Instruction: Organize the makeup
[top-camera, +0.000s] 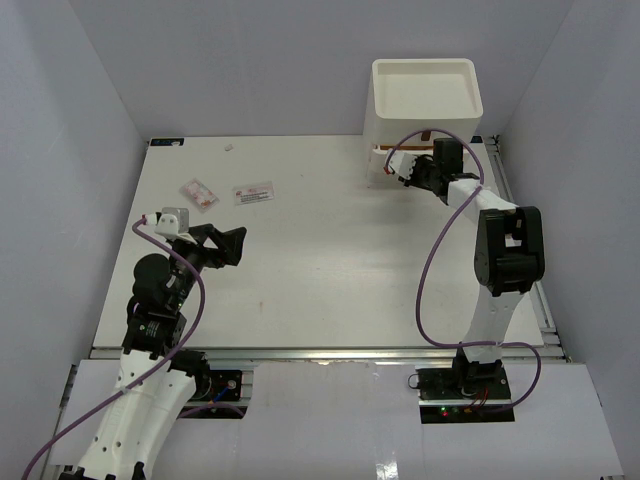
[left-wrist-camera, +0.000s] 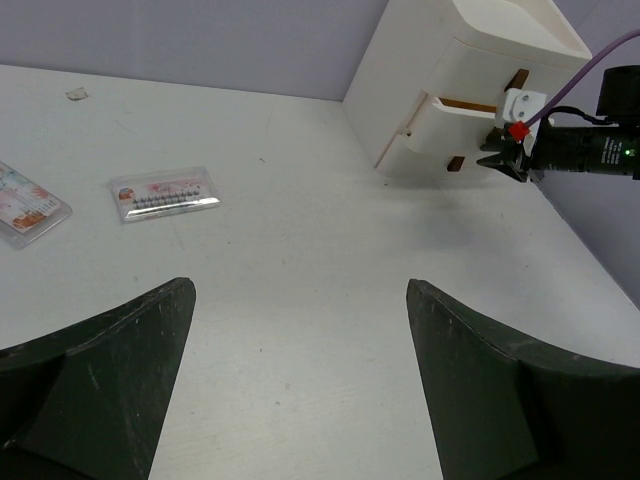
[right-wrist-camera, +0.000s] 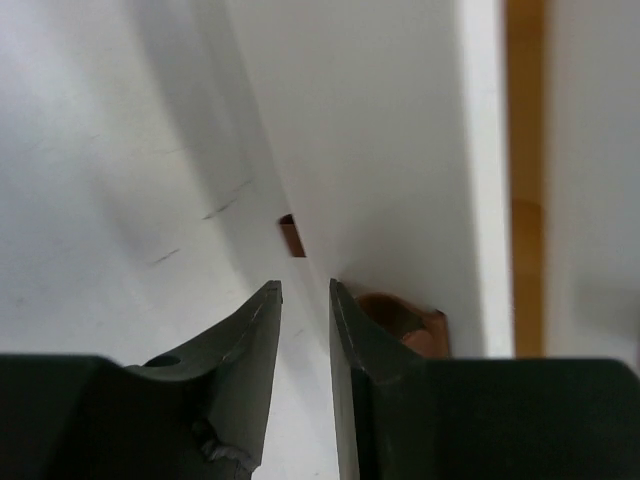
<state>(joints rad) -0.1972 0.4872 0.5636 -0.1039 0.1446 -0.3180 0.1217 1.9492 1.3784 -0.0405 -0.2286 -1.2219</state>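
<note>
Two flat white packets with reddish marks lie on the table at the far left, one (top-camera: 199, 193) beside the other (top-camera: 254, 193); both also show in the left wrist view (left-wrist-camera: 165, 193) (left-wrist-camera: 25, 205). My left gripper (top-camera: 238, 245) is open and empty, high over the table near them (left-wrist-camera: 300, 290). My right gripper (top-camera: 397, 167) is at the partly pulled-out lower drawer (left-wrist-camera: 445, 140) of the white drawer unit (top-camera: 425, 95). Its jaws (right-wrist-camera: 305, 290) are nearly closed in front of the drawer's thin front panel, one finger in a brown notch. No sponges or bottle are in view.
The drawer unit stands at the table's far right (left-wrist-camera: 440, 60), with an open top tray. A tiny white scrap (top-camera: 229, 148) lies near the far edge. Grey walls close in the table on three sides.
</note>
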